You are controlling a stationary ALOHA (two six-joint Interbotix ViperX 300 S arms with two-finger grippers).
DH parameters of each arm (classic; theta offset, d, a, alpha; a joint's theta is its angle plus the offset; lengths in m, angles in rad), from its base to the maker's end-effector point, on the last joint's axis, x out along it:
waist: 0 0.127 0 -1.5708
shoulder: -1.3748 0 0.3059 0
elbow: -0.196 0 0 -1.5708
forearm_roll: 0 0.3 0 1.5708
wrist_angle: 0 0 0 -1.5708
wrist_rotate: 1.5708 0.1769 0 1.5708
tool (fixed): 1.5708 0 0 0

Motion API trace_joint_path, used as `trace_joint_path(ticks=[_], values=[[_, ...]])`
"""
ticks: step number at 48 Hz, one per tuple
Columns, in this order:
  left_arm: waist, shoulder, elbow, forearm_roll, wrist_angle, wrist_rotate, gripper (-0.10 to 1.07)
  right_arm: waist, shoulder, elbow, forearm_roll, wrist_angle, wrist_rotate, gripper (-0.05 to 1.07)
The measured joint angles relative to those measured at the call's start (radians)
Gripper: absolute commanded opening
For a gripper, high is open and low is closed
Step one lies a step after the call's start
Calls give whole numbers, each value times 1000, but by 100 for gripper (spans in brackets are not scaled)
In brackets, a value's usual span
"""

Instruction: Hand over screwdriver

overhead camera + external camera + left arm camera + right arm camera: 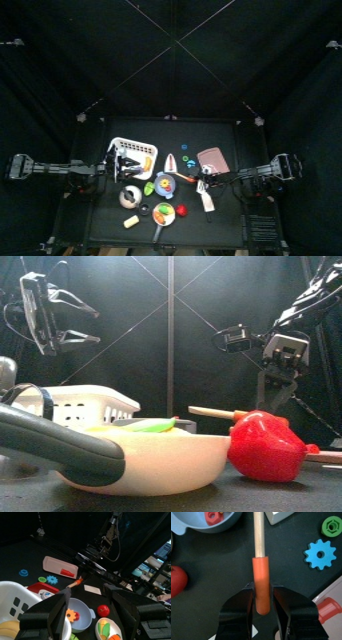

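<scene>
**Right hand pinches the screwdriver's handle**

The right hand (261,607) grips the screwdriver (260,567) by its orange handle, near the worktop's right edge. Its long axis runs straight out from that hand, pale shaft leading. The left hand (90,607), spread and empty, hangs above the left edge, well apart.

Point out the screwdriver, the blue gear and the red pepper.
screwdriver (260,574): right wrist view, on the orange-red handle just ahead of the right gripper's jaws.
blue gear (320,554): right wrist view, on its middle.
red pepper (266,446): front view, on its near side.
</scene>
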Motion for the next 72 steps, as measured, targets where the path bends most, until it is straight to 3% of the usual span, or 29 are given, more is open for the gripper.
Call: trace_joint_path(ticks=[9,18,32,44,52,72], values=[[-3,49,-29,0,-29,0,91,-2,-9,-28,-67,-3,0,60],[-5,147,-87,8,-121,3,91,-25,-26,-84,-138,-54,0,60],[-5,298,-170,-69,-213,2,91,-97,-29,-127,-202,-298,0,60],[-6,350,-186,14,-368,3,91,-186,-57,-120,-201,-499,5,60],[-5,385,-193,20,-448,3,91,-201,-58,-115,-201,-611,-3,60],[6,584,-308,37,-607,5,90,-215,-34,-117,-204,-715,-8,60]])
